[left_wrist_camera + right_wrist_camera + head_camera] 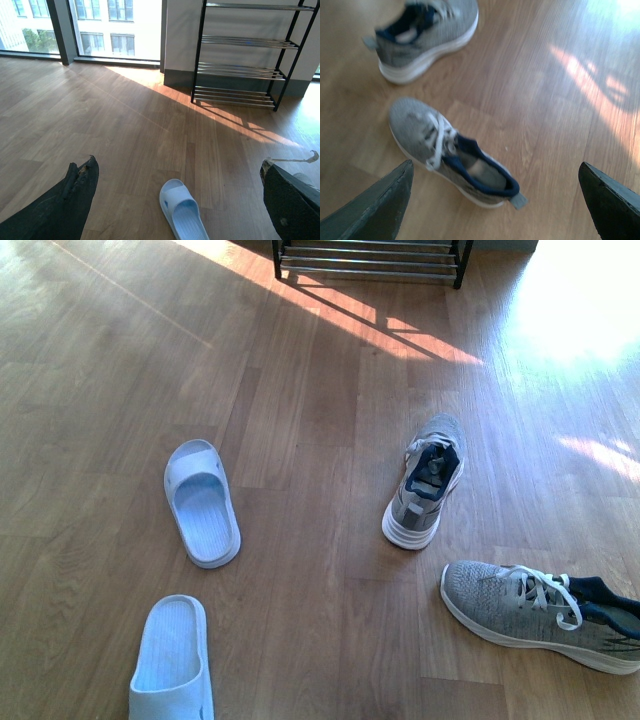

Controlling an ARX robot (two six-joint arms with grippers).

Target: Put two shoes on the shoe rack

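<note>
Shoes all lie on the wood floor (300,390), so I think no part of the job is done yet, and two shoes must go up. In the front view the far slide (203,502) and near slide (172,660) lie on the left. The far sneaker (425,485) and near sneaker (520,605) lie on the right. The shoe rack (370,258) stands well away at the back, and no arm shows. In the left wrist view the left gripper (178,162) has its fingers (60,205) spread wide and holds nothing. The far slide sits under the gap between them, not touching, and the rack shelves hold no shoes. In the right wrist view the right gripper (496,164) is wide too, with nothing in it. The near sneaker lies between its fingers (375,205), close to one but apart from both.
</note>
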